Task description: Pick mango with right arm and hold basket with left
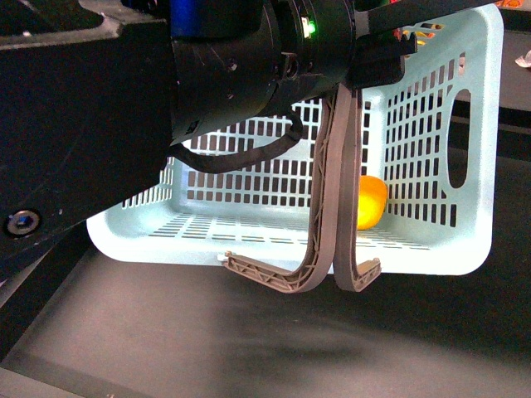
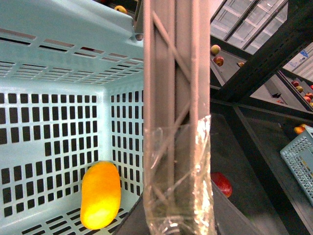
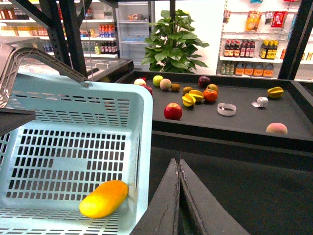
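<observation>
The pale-blue basket (image 1: 465, 166) hangs tipped, with its open side toward the front camera. Its two grey-brown handles (image 1: 332, 207) run up into my left gripper (image 1: 365, 62), which is shut on them. In the left wrist view the taped handle (image 2: 176, 98) fills the middle, clamped between the dark jaws of the left gripper (image 2: 176, 223). The yellow-orange mango (image 1: 371, 201) lies inside the basket against its wall; it also shows as the mango (image 2: 100, 195) and the mango (image 3: 104, 198). My right gripper (image 3: 178, 164) is shut and empty, outside the basket rim (image 3: 142, 112), beside the mango's corner.
A dark counter (image 3: 234, 122) behind holds loose fruit, among them a red apple (image 3: 172, 111), cut yellow slices (image 3: 190, 99) and a peach (image 3: 277, 129), plus tape rolls (image 3: 226, 108). A red fruit (image 2: 222, 183) lies below the basket. Store shelves and a plant (image 3: 176, 36) stand further back.
</observation>
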Action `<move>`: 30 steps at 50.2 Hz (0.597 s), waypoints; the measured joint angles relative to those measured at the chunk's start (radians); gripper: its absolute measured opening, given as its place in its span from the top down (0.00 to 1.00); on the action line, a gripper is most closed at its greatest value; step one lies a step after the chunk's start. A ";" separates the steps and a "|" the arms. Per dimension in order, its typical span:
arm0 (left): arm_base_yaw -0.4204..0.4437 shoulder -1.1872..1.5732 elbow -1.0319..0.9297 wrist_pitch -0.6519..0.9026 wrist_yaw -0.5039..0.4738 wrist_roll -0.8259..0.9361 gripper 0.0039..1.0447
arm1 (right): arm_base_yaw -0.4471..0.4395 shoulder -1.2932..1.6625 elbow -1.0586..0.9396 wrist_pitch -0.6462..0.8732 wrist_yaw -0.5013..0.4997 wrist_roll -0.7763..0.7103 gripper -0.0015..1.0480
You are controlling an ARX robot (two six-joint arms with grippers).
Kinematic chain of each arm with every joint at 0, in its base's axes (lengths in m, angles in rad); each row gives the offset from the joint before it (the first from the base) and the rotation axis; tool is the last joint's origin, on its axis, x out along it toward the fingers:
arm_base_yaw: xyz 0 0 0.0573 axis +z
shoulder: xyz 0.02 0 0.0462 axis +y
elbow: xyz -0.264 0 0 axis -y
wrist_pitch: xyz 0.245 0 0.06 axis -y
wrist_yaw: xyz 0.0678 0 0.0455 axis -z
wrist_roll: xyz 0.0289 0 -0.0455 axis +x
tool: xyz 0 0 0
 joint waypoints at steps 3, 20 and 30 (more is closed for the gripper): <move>0.000 0.000 0.000 0.000 0.001 -0.001 0.94 | 0.000 -0.068 0.000 -0.098 -0.002 -0.001 0.98; 0.000 0.000 0.000 0.000 0.001 -0.002 0.94 | 0.000 -0.143 0.000 -0.150 -0.001 -0.001 0.98; 0.000 0.000 0.000 0.000 0.001 -0.002 0.94 | 0.000 -0.143 0.000 -0.150 -0.001 -0.001 0.98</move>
